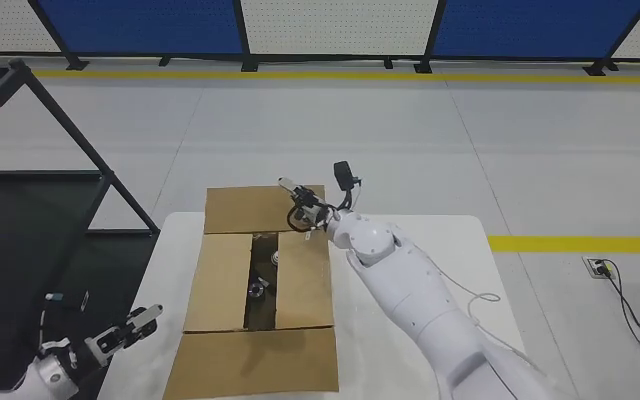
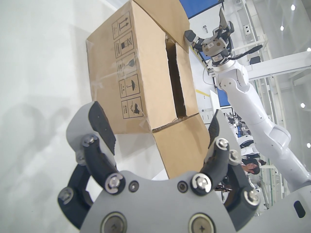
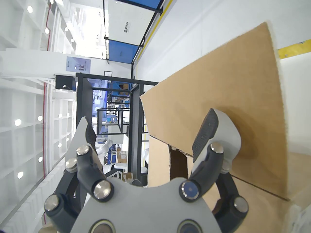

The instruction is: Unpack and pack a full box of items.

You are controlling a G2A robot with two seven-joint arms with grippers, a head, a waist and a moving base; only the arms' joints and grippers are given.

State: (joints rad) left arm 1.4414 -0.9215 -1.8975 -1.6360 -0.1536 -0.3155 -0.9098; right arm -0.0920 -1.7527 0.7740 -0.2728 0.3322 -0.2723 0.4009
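Top view: we see box [image 1: 300, 290] on table [image 1: 420, 240]. End flaps are folded out, side flaps nearly shut, slit between. Right gripper [image 3: 148, 117] spread wide, empty, one finger [image 3: 213, 132] against far flap [image 1: 250, 208]; we judge it's pushing flap back. Left gripper [image 1: 143, 320] open, empty, off to box's side.

Robotics test hall: blue-and-white partition panels [image 1: 140, 25] stand at twelve o'clock behind yellow floor tape [image 1: 300, 74]; white ceiling framework with lights, black metal racks [image 3: 136, 134].

The cardboard box [image 2: 145, 56] bore a column of five black handling symbols [image 2: 126, 71] on its side, among them upward arrows, a glass and an umbrella.
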